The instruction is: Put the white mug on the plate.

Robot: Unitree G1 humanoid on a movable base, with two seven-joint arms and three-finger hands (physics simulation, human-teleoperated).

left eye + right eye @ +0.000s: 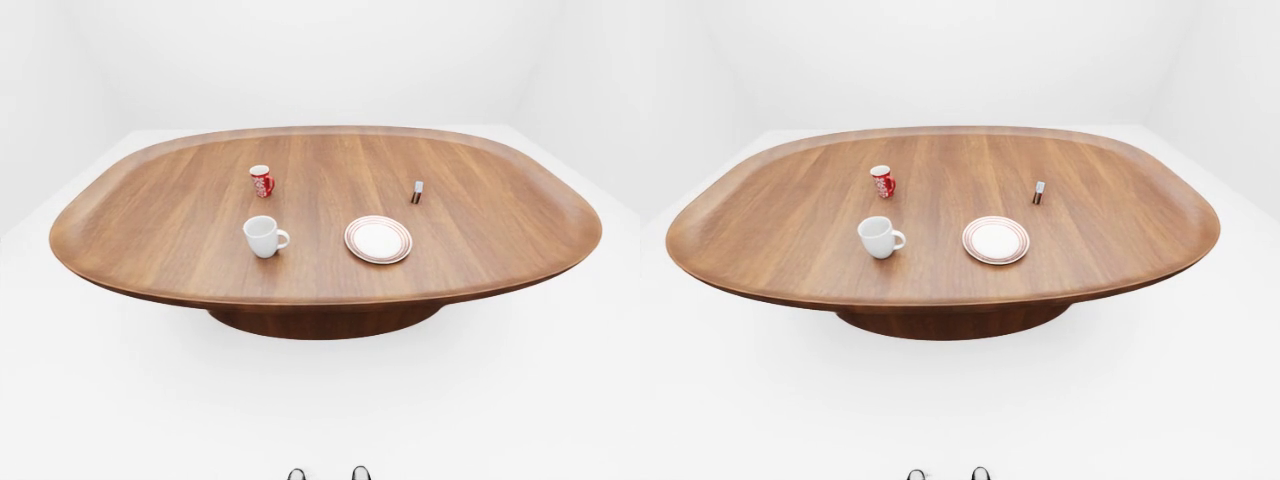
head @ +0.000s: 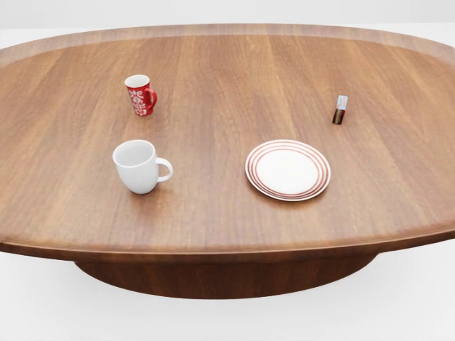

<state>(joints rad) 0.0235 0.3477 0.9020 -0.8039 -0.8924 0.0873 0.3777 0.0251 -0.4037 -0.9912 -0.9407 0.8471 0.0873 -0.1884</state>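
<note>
Mug [image 2: 138, 166], plain glossy white, upright on table [image 2: 213, 206], handle pointing right toward striped plate [image 2: 288, 170]. Fingers out of view, state unknown.

Oval wooden table [image 1: 150, 230] on a plain white floor [image 1: 120, 400], white walls

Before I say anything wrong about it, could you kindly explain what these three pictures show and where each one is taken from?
All three are simulator renders from cameras on a humanoid robot's head, looking its own way. The head view is the close one; the two eye views are a pair taken from a wider angle. On the wooden table stand a white mug, a red patterned mug, a red-ringed plate and a small dark bottle. The white mug stands apart from the plate, at its left. Neither hand shows, so nothing is seen held. The dark tips at the eye views' bottom edge are probably the robot's feet.
</note>
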